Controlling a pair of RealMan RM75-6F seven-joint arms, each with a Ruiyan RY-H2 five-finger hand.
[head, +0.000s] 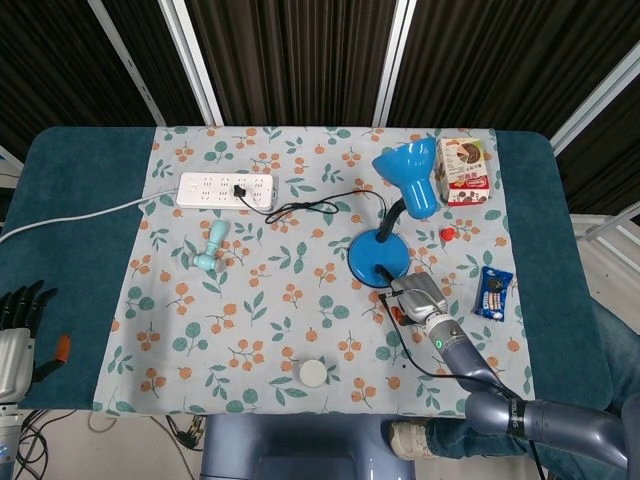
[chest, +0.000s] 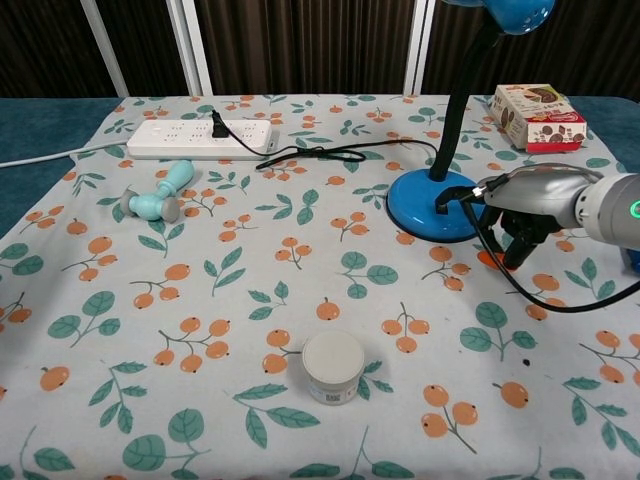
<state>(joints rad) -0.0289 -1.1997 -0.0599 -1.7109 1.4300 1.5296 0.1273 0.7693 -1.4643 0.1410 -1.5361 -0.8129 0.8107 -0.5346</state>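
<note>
The blue desk lamp (head: 385, 225) is the thing in play here: a round, glossy blue base (chest: 438, 205) with a small dark switch on top, a black bendy neck going up from it, and a blue cone-shaped shade (head: 408, 178) tipped over to one side. It sits on the floral cloth (head: 260, 300) over the teal tabletop (head: 70, 180), right of centre, and its black cord (head: 315, 206) snakes left to a plug in the white power strip (head: 225, 189). The right hand (chest: 520, 200) sits low at the front-right edge of that base, one dark fingertip poking at the rim of the base; the other fingers are curled down toward the cloth and hold nothing that shows. Whether the fingertip actually touches the base is hard to call from either view. The left hand (head: 18, 325) is way off at the near left edge of the tabletop, fingers straight and a bit apart, holding nothing. Other stuff around: a snack box (head: 463, 170) behind the lamp, a small red cap (head: 447, 234), a blue cookie packet (head: 492, 292), a white jar (chest: 333, 366) up front, and a mint-coloured handheld gadget (head: 210, 247) on the left.
</note>
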